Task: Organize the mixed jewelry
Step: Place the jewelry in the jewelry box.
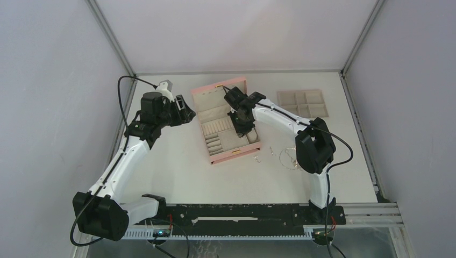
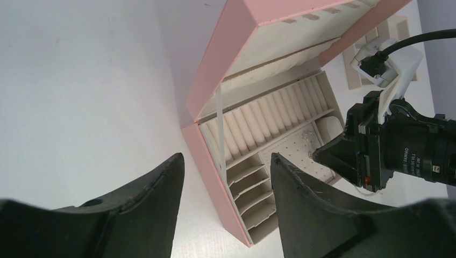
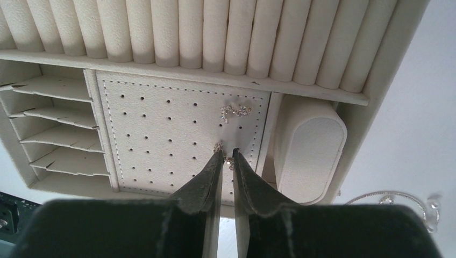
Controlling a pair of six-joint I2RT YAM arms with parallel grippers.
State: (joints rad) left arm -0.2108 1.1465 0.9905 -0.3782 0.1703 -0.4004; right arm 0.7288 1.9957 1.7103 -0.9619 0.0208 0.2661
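- While the right gripper (image 3: pixel 227 155) hangs over the open pink box (image 1: pixel 236 154), its jaws are pinched almost together on a tiny sparkling stud (image 3: pixel 229 160). The tips point down at the perforated pad (image 3: pixel 161 134), likely so the post can find a hole.
- Another glittering earring (image 3: pixel 235 112) sits on that pad, just beyond the tips.
- The left gripper (image 2: pixel 226 161) hovers spread wide and empty just beside the box's left wall, probably ready to steady it.
- The chain necklace (image 1: pixel 290 157) and a few small silver bits (image 1: pixel 258 158) lie on the counter (image 1: pixel 177 172) near the box's front right corner, not yet sorted.
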